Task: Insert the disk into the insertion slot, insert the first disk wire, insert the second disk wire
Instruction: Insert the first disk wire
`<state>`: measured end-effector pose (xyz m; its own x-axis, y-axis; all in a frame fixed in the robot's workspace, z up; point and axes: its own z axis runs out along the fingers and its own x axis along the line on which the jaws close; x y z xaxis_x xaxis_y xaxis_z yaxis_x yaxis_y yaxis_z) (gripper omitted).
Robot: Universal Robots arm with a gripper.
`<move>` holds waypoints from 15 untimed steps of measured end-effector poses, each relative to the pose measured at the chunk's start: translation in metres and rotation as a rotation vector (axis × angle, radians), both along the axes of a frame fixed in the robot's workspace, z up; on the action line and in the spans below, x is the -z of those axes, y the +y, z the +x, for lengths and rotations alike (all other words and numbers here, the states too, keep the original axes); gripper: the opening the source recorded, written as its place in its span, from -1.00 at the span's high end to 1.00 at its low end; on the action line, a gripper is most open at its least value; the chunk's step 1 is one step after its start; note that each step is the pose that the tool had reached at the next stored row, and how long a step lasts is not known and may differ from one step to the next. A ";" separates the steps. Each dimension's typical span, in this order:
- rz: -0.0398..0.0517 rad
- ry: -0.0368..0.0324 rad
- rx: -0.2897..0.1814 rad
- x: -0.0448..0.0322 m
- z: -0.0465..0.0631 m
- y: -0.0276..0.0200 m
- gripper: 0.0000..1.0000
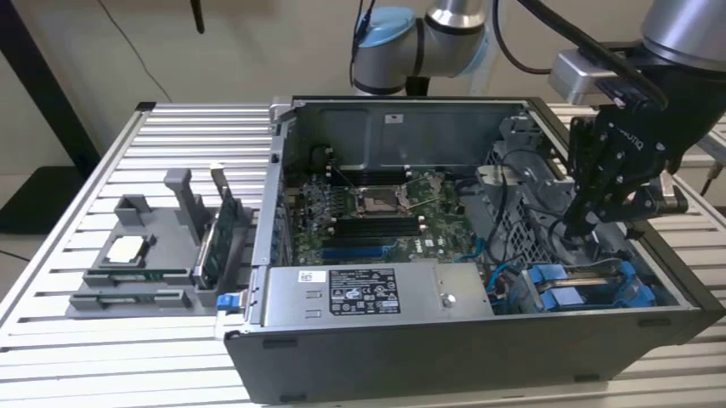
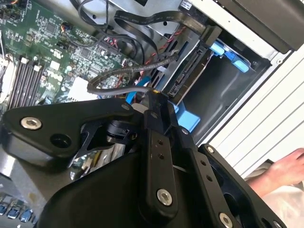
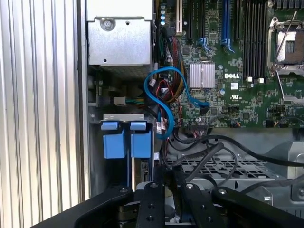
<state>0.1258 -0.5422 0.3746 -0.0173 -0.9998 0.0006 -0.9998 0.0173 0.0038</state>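
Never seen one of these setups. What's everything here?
Computer case: one, dark grey, open on the slatted table.
Motherboard: one, green, inside the case.
Power supply: one, silver, inside the case.
Disk-carrier tabs: two, blue, side by side in the drive cage.
Cable: one, blue, looping beside the motherboard.
Holder: one, grey, on the table beside the case, carrying green cards.
Person's hand: one, near the table's edge.
Gripper: one, black, above the drive cage.

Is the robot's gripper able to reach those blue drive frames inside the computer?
Probably yes. The gripper hangs inside the open case, just above the blue drive frames, with no cover over them; loose black cables nearby might snag.
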 end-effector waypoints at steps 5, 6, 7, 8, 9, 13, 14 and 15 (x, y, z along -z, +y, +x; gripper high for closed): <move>0.0001 0.0000 0.000 0.0034 0.001 -0.0021 0.62; 0.0001 0.0000 0.000 0.0039 0.001 -0.0027 0.62; 0.0001 0.0000 0.000 0.0044 0.001 -0.0032 0.62; 0.0001 0.0001 0.000 0.0048 0.001 -0.0038 0.62; 0.0002 0.0007 0.000 0.0052 0.002 -0.0053 0.62; 0.0001 0.0030 0.000 0.0058 0.004 -0.0095 0.62; 0.0001 0.0036 0.000 0.0060 0.005 -0.0105 0.62; 0.0000 0.0040 0.000 0.0062 0.005 -0.0115 0.62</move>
<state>0.1309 -0.5537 0.3684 -0.0172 -0.9999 0.0006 -0.9998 0.0172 0.0079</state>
